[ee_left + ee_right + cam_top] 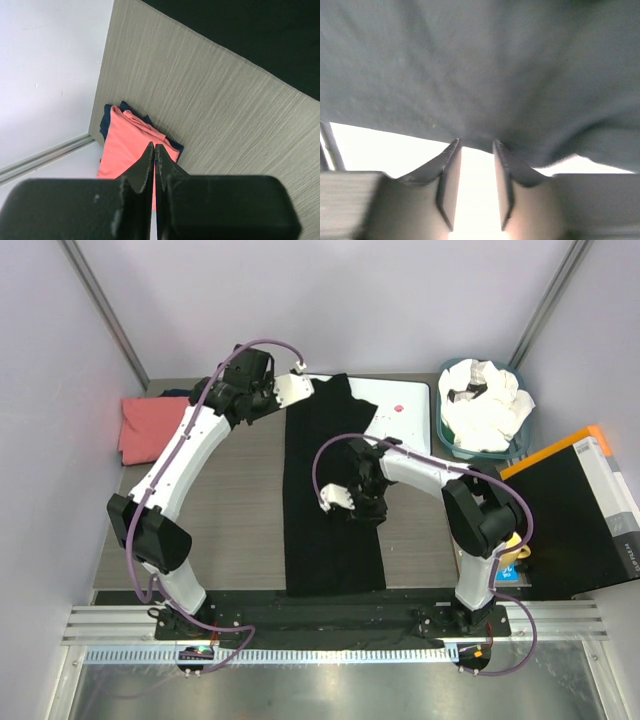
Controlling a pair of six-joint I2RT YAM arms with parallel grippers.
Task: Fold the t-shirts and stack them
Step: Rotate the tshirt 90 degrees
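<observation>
The black t-shirt (330, 500) lies down the middle of the table as a long folded strip, plain side up, with no print showing. My right gripper (350, 508) is low on its middle. In the right wrist view its open fingers (476, 142) touch the dark cloth (470, 65) with their tips and hold nothing between them. My left gripper (252, 400) hovers by the shirt's far left corner. It is shut and empty (155, 146). The folded coral-pink shirt (150, 425) lies at the table's far left, and it also shows in the left wrist view (125, 145). White shirts (490, 400) fill a basket.
The teal basket (447, 440) stands at the back right. A white board with a black rim (400, 405) lies under the black shirt's far end. A navy cloth (106, 120) lies under the coral shirt. A black box with an orange edge (570, 505) is at the right.
</observation>
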